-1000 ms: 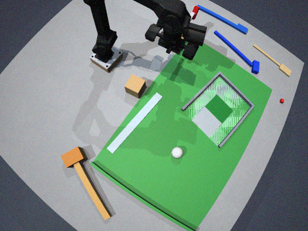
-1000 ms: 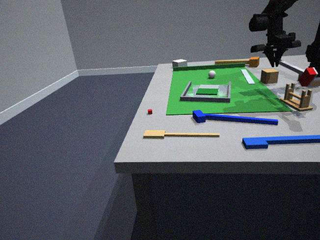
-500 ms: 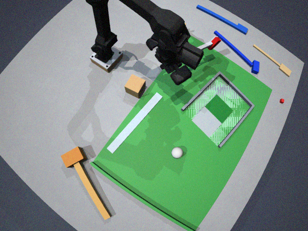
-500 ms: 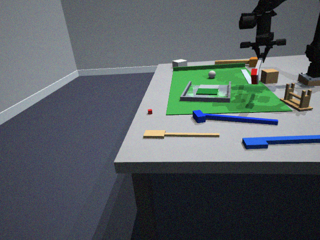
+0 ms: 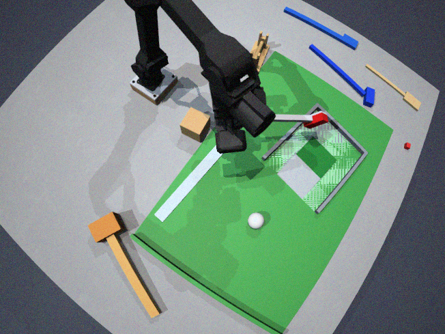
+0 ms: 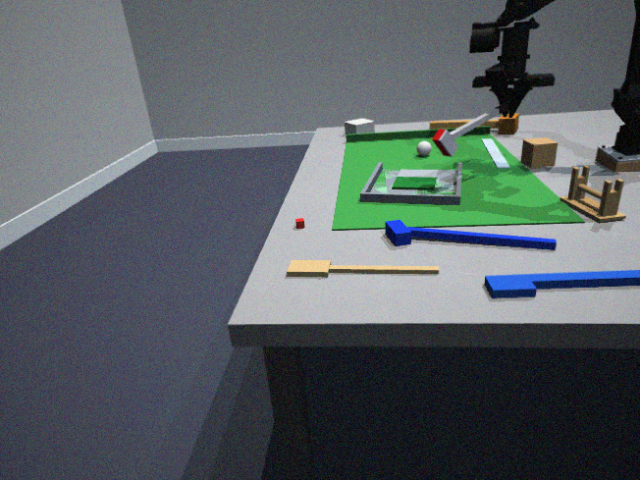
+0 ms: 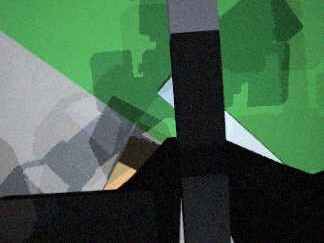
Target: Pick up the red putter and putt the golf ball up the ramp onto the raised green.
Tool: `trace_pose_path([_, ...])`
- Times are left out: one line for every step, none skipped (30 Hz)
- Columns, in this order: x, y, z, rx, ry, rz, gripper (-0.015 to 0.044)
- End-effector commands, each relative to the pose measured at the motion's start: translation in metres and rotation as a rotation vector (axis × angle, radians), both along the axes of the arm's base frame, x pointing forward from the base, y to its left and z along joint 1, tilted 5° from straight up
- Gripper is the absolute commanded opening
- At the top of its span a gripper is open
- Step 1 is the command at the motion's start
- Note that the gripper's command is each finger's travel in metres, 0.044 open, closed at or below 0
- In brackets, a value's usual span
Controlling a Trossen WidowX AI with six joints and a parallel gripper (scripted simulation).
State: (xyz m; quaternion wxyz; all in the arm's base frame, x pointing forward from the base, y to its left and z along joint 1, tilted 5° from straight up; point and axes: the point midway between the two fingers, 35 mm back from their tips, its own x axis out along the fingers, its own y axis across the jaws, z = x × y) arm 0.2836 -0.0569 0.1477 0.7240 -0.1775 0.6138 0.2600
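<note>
My gripper (image 6: 508, 113) (image 7: 190, 145) is shut on the red putter (image 5: 315, 119) (image 6: 469, 126) (image 7: 192, 8), by its black grip. The grey shaft slants down to the red head, which hangs in the air; in the top view it overlaps a corner of the walled green. The arm hides the fingertips there. The white golf ball (image 5: 255, 220) (image 6: 423, 148) lies on the green mat (image 5: 207, 237) (image 6: 349, 207), in front of the pale ramp (image 5: 299, 174) and in line with it. The dark green square (image 5: 316, 157) (image 6: 413, 183) lies behind the ramp, inside grey walls (image 5: 341, 182) (image 6: 411, 199).
A white strip (image 5: 189, 185) (image 6: 495, 153) and wooden block (image 5: 194, 123) (image 6: 539, 152) are near the arm. A wooden rack (image 5: 261, 50) (image 6: 595, 202), two blue clubs (image 5: 338, 70) (image 5: 315, 24), a tan club (image 5: 411, 100), a red cube (image 5: 407, 145) and an orange mallet (image 5: 106, 227) lie around the mat.
</note>
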Motion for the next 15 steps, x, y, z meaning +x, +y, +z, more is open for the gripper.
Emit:
trace_pose_path([-0.001,-0.025,0.002,-0.006,0.016,-0.148,0.0])
trace_pose_path([-0.002,-0.031,0.002,-0.007,0.021,-0.181,0.0])
trace_pose_path([-0.003,-0.036,0.002,-0.01,0.025,-0.213,0.0])
trace_pose_path([-0.005,-0.041,0.002,-0.013,0.03,-0.246,0.0])
trace_pose_path([-0.006,-0.047,0.003,-0.015,0.034,-0.278,0.0])
trace_pose_path([-0.007,-0.052,0.003,-0.018,0.038,-0.31,0.0])
trace_pose_path([-0.009,-0.057,0.003,-0.02,0.043,-0.342,0.0])
trace_pose_path([-0.011,-0.062,0.003,-0.022,0.047,-0.375,0.0])
trace_pose_path([-0.012,-0.068,0.003,-0.024,0.051,-0.407,0.0])
trace_pose_path([-0.014,-0.073,0.003,-0.025,0.056,-0.439,0.0])
trace_pose_path([-0.016,-0.078,0.003,-0.027,0.06,-0.471,0.0])
trace_pose_path([-0.018,-0.083,0.003,-0.028,0.065,-0.503,0.0])
trace_pose_path([-0.02,-0.088,0.003,-0.027,0.07,-0.535,0.0])
trace_pose_path([-0.022,-0.094,0.003,-0.027,0.075,-0.567,0.0])
trace_pose_path([-0.024,-0.099,0.003,-0.027,0.08,-0.598,0.0])
